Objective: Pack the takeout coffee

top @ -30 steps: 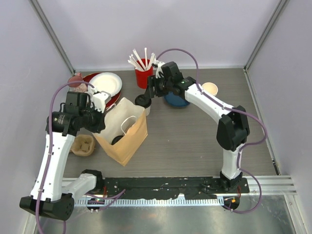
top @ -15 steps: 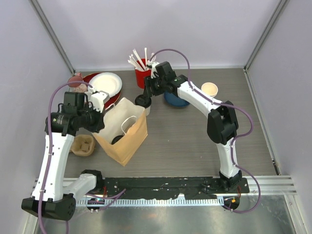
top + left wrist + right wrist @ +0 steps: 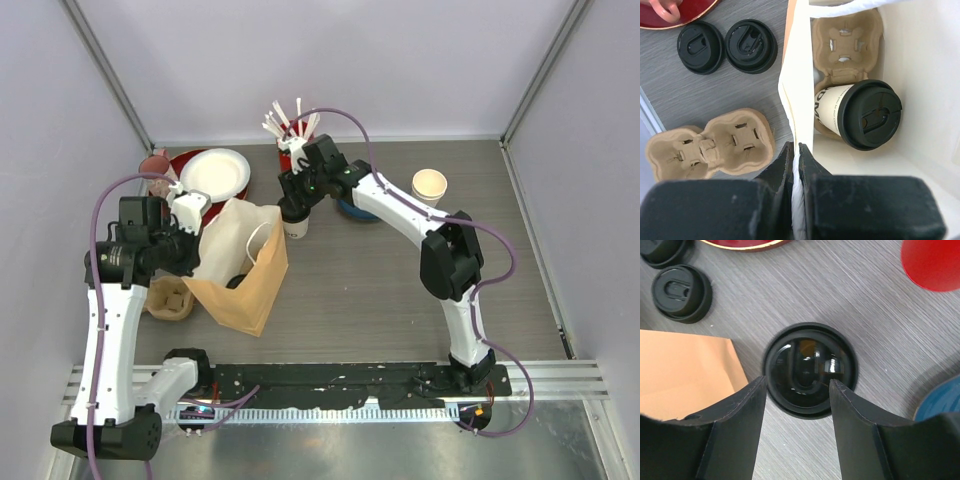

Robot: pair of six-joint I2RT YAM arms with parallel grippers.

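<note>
Check the bagged cup (image 3: 855,117): cream-white wall, black lid, dark side lettering (cut off, unreadable). It sits in the cup carrier (image 3: 845,45) inside the paper bag (image 3: 240,290). The left gripper (image 3: 796,150) pinches the bag's rim. The second cup (image 3: 295,228) stands on the table (image 3: 380,270) at the bag's 1 o'clock. The right gripper (image 3: 797,385) nears its lid, fingers spread.

lidless cup (image 3: 430,184) rt | white plate (image 3: 215,172) rear-lt | cup carrier (image 3: 710,145) on table

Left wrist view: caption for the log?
Left fingers pinch the paper bag rim; a lidded coffee cup sits in its carrier inside.
</note>
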